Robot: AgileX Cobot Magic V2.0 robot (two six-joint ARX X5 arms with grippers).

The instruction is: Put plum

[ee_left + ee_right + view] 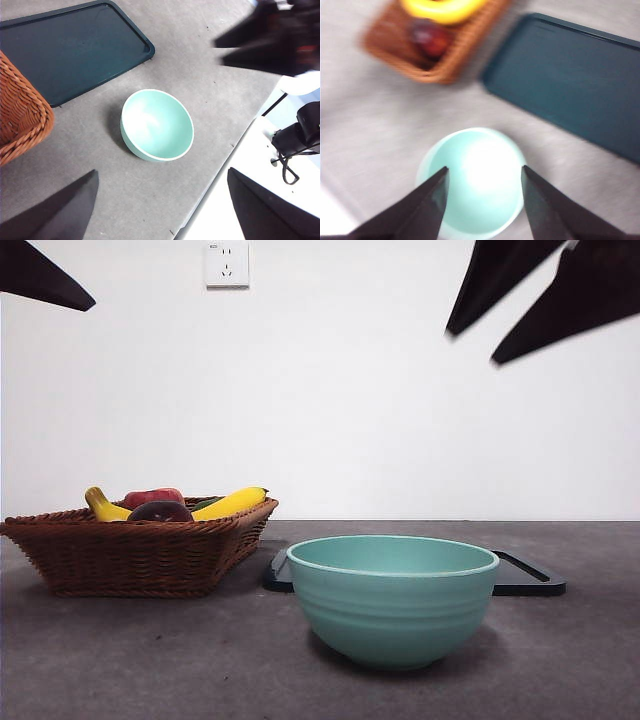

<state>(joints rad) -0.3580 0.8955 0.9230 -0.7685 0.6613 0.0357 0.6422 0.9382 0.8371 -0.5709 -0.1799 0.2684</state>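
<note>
The dark flat tray lies behind the smooth teal bowl, and the woven wicker basket stands beside the bowl, holding the glossy round plum among bananas. The right gripper hangs partly open and empty above the bowl, so the plum lies off to the basket's side of it. The left gripper, wide open and empty, waits high up beside the bowl.
</note>
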